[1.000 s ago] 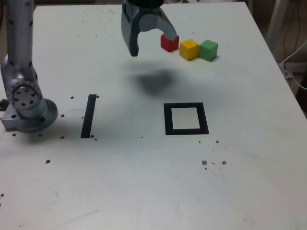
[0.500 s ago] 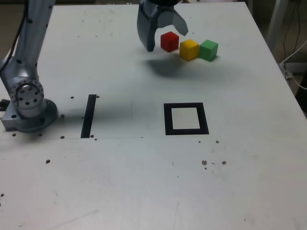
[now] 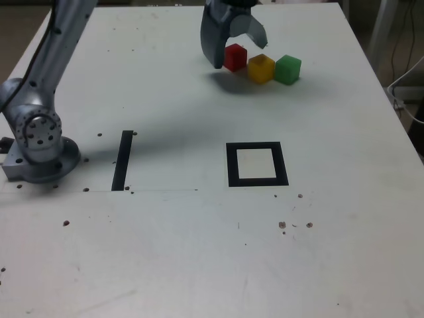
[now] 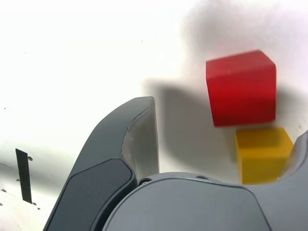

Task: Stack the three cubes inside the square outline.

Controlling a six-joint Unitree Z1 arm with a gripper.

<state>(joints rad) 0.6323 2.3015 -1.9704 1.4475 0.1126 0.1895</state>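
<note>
Three cubes sit in a row at the far side of the table: red (image 3: 234, 57), yellow (image 3: 261, 68) and green (image 3: 288, 69). My gripper (image 3: 240, 54) is open and low over the red cube, not yet around it, holding nothing. In the wrist view the red cube (image 4: 240, 86) lies beyond the spread fingers of the gripper (image 4: 226, 120), with the yellow cube (image 4: 262, 154) close to one of them. The green cube is out of that view. The square outline (image 3: 232, 165), black with a white centre, lies nearer the camera and has nothing in it.
A straight black strip (image 3: 122, 160) lies at the exterior view's left of the square. The arm's base (image 3: 40, 152) stands at the table's left edge. Small dark specks dot the white tabletop (image 3: 199, 252).
The gripper has moved toward the exterior view's right and come down, from beside the red cube to low over it. The cubes have not moved.
</note>
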